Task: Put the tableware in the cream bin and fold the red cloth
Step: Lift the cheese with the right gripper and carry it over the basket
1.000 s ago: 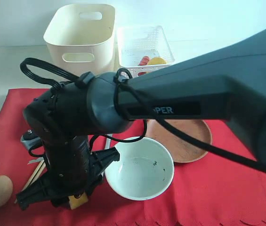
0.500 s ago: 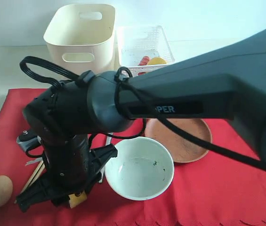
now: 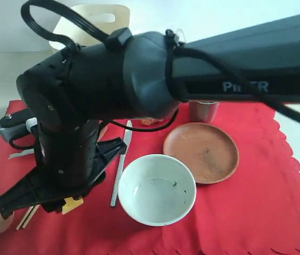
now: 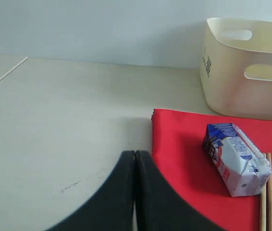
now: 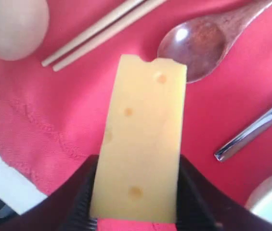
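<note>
Right gripper (image 5: pixel 138 198) is clamped on a wedge of cheese (image 5: pixel 143 134), jaws pressed against both flat sides, holding it just over the cloth (image 5: pixel 39 120). That's food, not tableware, so by my reading this is clearing work ahead of the main job.

Under it, the spoon (image 5: pixel 198 41) lies on the red, the chopsticks (image 5: pixel 102 29) lie side by side next to the egg (image 5: pixel 11 26), and the knife (image 5: pixel 256 129) sits off to one side.

From the outside camera, the bowl (image 3: pixel 157 188) sits upright on the cloth near the front edge. The plate (image 3: pixel 201 153) is just beside it, and the cup (image 3: pixel 203 110) stands behind the plate. All six pieces are out on the cloth, none in the bin (image 4: pixel 246 67). The bin stands on the tabletop (image 4: pixel 54 120) just past the cloth's far edge, and no view shows its inside.

Left gripper (image 4: pixel 135 190) is fully closed with nothing between its jaws, hanging over bare tabletop by the cloth's corner. A milk carton (image 4: pixel 234 159) lies on the cloth near that corner, with the chopsticks alongside it.

The cloth is spread flat, with no fold anywhere. So the tableware step looks barely begun, if at all. Six items are left to bin, the egg and carton are yet to move, and the folding can only come after all that.
</note>
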`<state>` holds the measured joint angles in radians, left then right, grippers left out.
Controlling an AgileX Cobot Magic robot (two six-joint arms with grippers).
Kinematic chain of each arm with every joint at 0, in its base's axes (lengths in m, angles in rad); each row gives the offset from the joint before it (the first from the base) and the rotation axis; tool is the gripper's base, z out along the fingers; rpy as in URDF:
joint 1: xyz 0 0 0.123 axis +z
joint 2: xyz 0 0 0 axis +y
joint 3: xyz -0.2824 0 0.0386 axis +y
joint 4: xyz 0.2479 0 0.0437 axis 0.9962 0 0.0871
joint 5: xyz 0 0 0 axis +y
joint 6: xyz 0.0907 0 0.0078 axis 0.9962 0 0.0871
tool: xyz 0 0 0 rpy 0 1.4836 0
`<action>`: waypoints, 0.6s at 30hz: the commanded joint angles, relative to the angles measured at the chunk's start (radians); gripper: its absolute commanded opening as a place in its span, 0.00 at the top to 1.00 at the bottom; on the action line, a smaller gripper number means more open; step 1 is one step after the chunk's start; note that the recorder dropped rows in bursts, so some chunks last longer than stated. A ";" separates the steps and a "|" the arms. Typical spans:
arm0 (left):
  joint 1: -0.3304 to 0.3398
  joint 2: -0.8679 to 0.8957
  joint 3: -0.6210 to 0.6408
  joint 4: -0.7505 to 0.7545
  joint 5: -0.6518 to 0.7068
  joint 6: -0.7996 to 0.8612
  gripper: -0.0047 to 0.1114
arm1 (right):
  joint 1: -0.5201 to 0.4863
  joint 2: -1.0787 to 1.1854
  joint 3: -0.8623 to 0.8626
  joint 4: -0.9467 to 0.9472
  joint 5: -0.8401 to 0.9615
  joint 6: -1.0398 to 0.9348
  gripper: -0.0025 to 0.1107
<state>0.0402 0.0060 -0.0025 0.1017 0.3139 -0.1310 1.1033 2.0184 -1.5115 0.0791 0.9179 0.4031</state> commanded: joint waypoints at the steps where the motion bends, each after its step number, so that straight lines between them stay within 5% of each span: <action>1: 0.000 -0.006 0.002 -0.001 -0.002 0.000 0.96 | 0.001 -0.063 0.003 -0.009 -0.004 -0.018 0.98; 18: 0.000 -0.006 0.002 -0.001 -0.002 0.000 0.96 | 0.000 -0.263 -0.100 -0.214 0.022 -0.015 0.98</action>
<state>0.0402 0.0060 -0.0025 0.1017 0.3139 -0.1310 1.1033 1.7791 -1.5755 -0.0874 0.9363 0.3909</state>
